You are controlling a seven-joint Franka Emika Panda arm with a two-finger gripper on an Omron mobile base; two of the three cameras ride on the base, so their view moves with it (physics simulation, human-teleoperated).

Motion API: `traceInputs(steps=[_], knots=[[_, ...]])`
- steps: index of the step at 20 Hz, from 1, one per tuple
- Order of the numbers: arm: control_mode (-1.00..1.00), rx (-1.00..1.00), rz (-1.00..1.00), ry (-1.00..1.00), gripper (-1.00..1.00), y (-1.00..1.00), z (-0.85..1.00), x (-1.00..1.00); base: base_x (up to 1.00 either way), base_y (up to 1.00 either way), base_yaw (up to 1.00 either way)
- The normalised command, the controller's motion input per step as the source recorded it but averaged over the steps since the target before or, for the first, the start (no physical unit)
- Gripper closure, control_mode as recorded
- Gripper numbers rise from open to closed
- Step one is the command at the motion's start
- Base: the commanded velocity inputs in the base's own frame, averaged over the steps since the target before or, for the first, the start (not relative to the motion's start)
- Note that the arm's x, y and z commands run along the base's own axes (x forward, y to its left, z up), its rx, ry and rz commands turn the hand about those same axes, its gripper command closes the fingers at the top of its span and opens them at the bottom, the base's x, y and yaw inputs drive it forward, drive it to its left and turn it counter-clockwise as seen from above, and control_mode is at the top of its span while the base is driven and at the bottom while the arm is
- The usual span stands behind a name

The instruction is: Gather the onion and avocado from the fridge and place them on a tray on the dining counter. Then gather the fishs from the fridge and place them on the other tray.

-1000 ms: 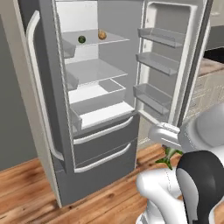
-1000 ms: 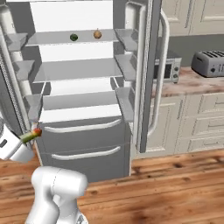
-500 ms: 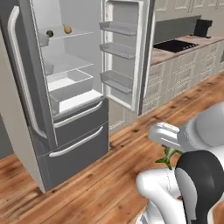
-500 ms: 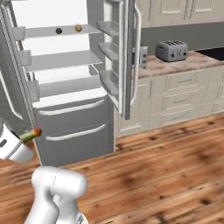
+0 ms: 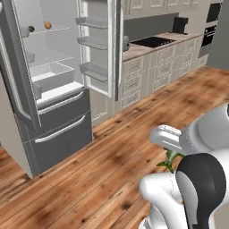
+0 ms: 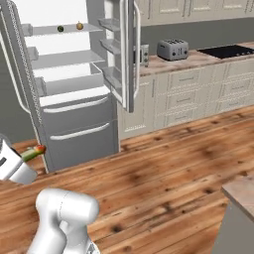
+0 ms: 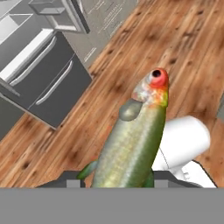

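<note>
- Since the earlier frames the whole scene has slid leftward in both base views: the base has turned, so the fridge [image 5: 49, 85] now stands at the left and a run of cream cabinets with a cooktop [image 5: 154, 41] has come into sight; the things themselves have not shifted on their shelves
- One fish [image 7: 131, 142] is held in the gripper [image 7: 118, 181]; the jaws are drawn in tight against its greenish scaled body, tail end down between them, red-orange head pointing away from the hand; the finger tips are largely hidden behind the fish
- In the right base view the fish's red tip pokes out beside the white hand at the left edge; in the left base view a green fin shows below the wrist
- Two small round things sit side by side on the fridge's upper shelf: one dark green avocado [image 6: 60, 29] and one golden-brown onion [image 6: 79, 26], near each other but apart
- Both fridge doors stand open; two lower drawers are closed
- One toaster [image 6: 172, 49] stands on the wall counter
- One corner of the dining counter [image 6: 241, 191] shows at the lower right
</note>
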Motion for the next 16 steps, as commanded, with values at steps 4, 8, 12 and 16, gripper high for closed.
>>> traceInputs(steps=[4, 8, 12, 16], knots=[[1.00, 0.00, 0.00, 0.00, 1.00, 0.00, 0.00, 0.00, -0.98, -0.12, -0.03], [1.00, 0.00, 0.00, 0.00, 1.00, 0.00, 0.00, 0.00, -0.93, -0.24, -0.02], [1.00, 0.00, 0.00, 0.00, 1.00, 0.00, 0.00, 0.00, -0.99, -0.53, -0.08], [1.00, 0.00, 0.00, 0.00, 1.00, 0.00, 0.00, 0.00, -0.77, -0.79, -0.09]])
